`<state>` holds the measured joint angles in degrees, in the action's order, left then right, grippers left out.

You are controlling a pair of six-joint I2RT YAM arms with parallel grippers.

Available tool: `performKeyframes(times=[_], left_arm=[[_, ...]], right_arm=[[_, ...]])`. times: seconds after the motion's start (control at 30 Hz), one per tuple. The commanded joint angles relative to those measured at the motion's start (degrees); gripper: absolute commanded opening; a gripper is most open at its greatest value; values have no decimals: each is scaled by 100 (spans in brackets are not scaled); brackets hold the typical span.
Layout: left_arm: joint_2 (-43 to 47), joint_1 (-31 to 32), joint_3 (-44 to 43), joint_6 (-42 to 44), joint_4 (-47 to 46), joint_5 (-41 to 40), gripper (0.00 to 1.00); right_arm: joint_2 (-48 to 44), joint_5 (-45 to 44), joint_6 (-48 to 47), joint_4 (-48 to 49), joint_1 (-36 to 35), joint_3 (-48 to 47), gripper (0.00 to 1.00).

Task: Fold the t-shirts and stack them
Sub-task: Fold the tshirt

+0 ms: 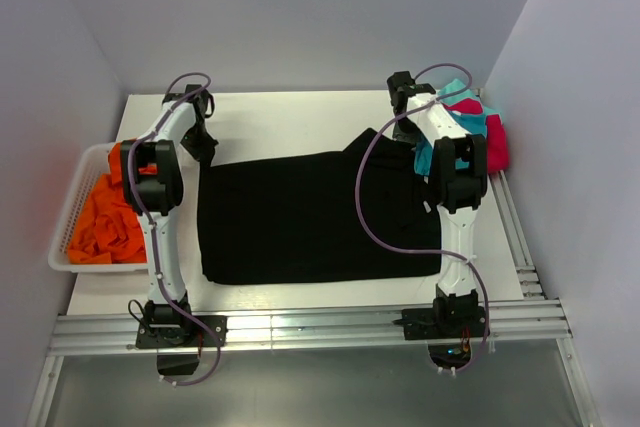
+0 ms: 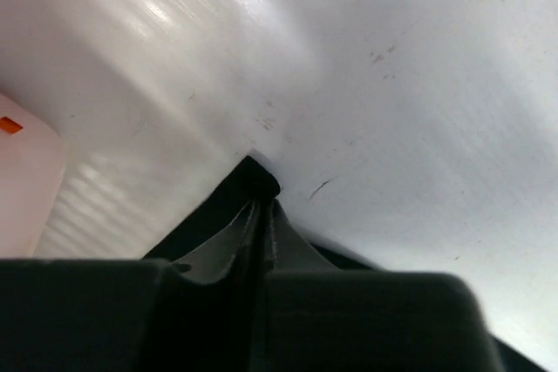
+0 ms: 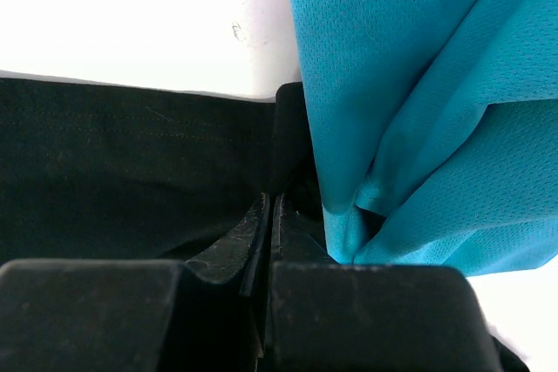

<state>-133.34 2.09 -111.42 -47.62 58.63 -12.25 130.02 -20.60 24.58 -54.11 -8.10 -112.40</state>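
The large black t-shirt lies spread flat across the middle of the table. My left gripper sits at its far left corner. In the left wrist view the gripper is shut on that black corner. My right gripper is at the far right corner, where the cloth rises to a peak. In the right wrist view this gripper is shut on the black edge, with a teal t-shirt hanging right beside it. Teal and pink-red t-shirts are heaped at the back right.
A white basket at the left table edge holds crumpled orange t-shirts. Metal rails run along the near edge by the arm bases. White walls close in the back and both sides.
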Motion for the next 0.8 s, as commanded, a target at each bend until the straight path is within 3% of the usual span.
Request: performKeyframes(times=[0.0, 0.07, 0.5, 0.77], left_arm=[[-439, 11, 296, -72, 8, 65, 5], [-491, 11, 261, -37, -18, 135, 0], [44, 11, -679, 51, 359, 82, 0], [720, 11, -276, -55, 342, 74, 0]], right_arm=[[-363, -234, 3, -30, 45, -107, 0], [-354, -199, 12, -30, 54, -124, 0], [-609, 267, 231, -161, 151, -854, 0], [-1312, 346, 311, -65, 177, -231, 0]])
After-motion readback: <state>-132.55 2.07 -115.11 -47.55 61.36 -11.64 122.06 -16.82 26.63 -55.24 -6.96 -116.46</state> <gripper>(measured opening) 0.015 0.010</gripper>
